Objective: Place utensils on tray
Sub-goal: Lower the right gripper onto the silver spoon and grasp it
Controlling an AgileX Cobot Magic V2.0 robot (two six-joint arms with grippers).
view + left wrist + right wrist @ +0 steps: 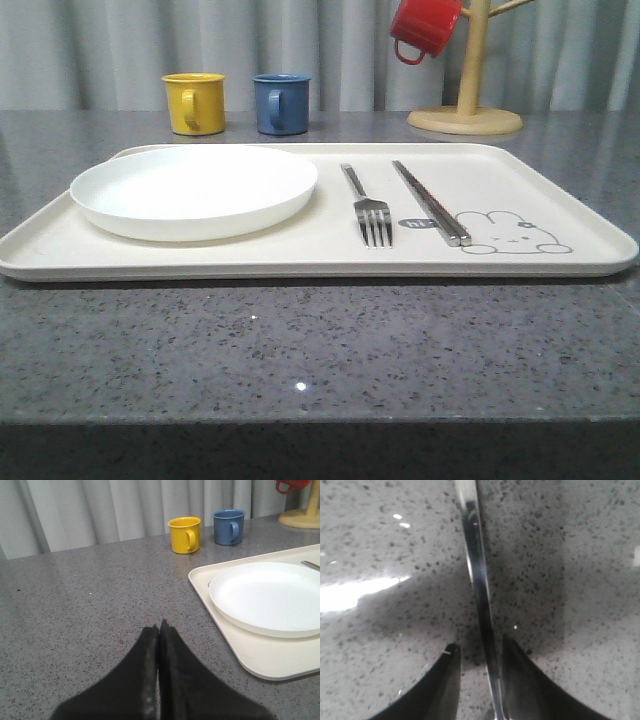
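in the front view the cream tray [300, 255] spans the middle of the frame on the speckled grey tabletop [300, 360]. a round white plate [193, 190] sits on its left half. right of the plate lies the fork [368, 208], tines toward the lower edge of the frame, and just right of it the pair of chopsticks [431, 202], their near ends touching the grey rabbit drawing [512, 233]. behind the tray, upper left, stand a yellow mug [194, 103] and a blue mug [281, 103]; at upper right a red mug [424, 27] hangs on a wooden mug stand [466, 90].

the left tool [159, 630] has its two dark fingers pressed together with nothing between them, over bare tabletop left of the tray.

the right tool [479, 652] is parted, a fingertip on each side of a slim shiny metal handle [476, 565] lying on the tabletop (which utensil it belongs to cannot be told); whether the fingers touch it is unclear.
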